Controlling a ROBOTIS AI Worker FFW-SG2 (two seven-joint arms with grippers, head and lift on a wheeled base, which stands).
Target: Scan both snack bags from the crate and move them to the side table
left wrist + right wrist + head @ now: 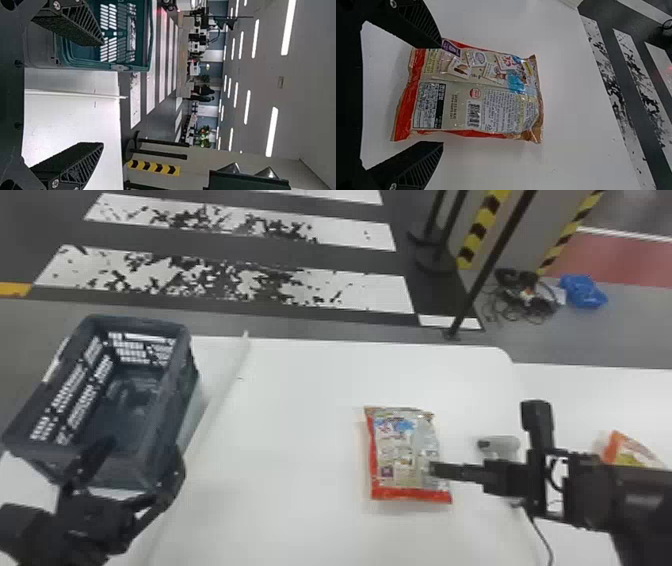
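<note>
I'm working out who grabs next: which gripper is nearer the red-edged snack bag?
Right. The right gripper is at the right side of the snack bag; the left gripper is farther off, by the near end of the crate.

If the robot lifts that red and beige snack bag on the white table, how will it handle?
The red and beige plastic snack bag will probably flex, given its creased film. Its glossy surface may slip somewhat. Lying flat, it seems unlikely to roll.

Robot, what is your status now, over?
Left claw open by crate. Right claw open at bag. Bag on table, barcode up, nothing on it. Other bag farther right.
</note>
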